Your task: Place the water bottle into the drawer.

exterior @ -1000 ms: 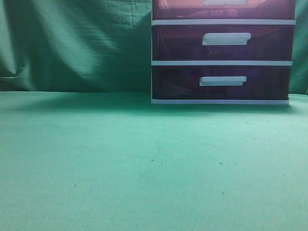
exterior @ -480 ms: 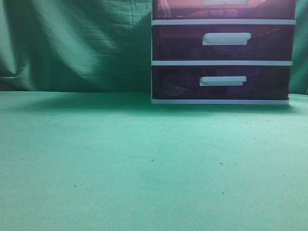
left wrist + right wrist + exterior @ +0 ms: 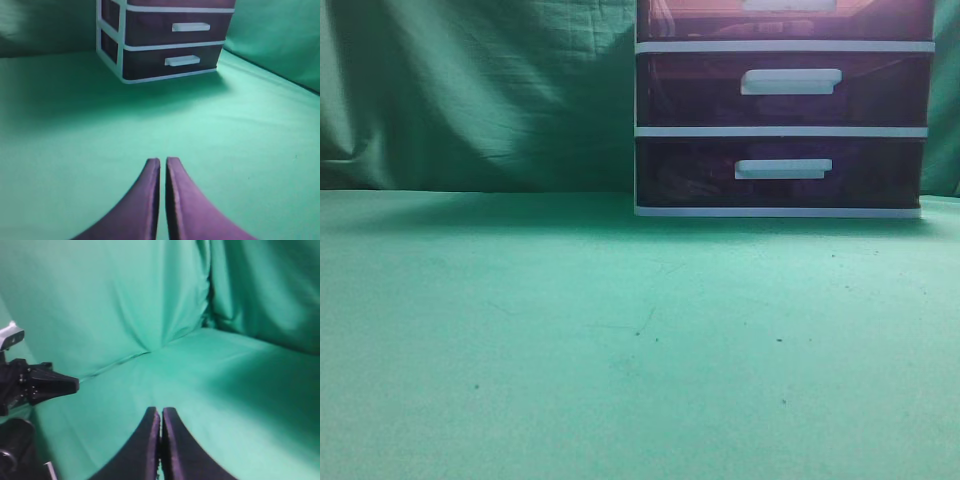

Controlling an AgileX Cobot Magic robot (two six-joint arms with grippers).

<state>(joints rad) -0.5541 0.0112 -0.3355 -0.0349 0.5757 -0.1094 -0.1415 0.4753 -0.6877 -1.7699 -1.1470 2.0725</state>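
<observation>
Exterior view matches the earlier frames; nothing has shifted. Drawer [image 3: 785,18] sits topmost in the white-framed unit [image 3: 780,46] at the bench's [image 3: 620,340] far right, cropped by the frame. Left end effector [image 3: 163,162] clenched, empty. Right end effector [image 3: 160,411] clenched, empty. Water bottle unseen.

The drawer [image 3: 785,20] is seen at the very top edge of the exterior view, cut off by the frame, as the uppermost visible one in a white-framed unit. It is made of translucent reddish-brown plastic, and only the lower edge of its white bar handle is shown. It appears pushed in, flush with the frame. No water bottle can be seen in any view.
</observation>
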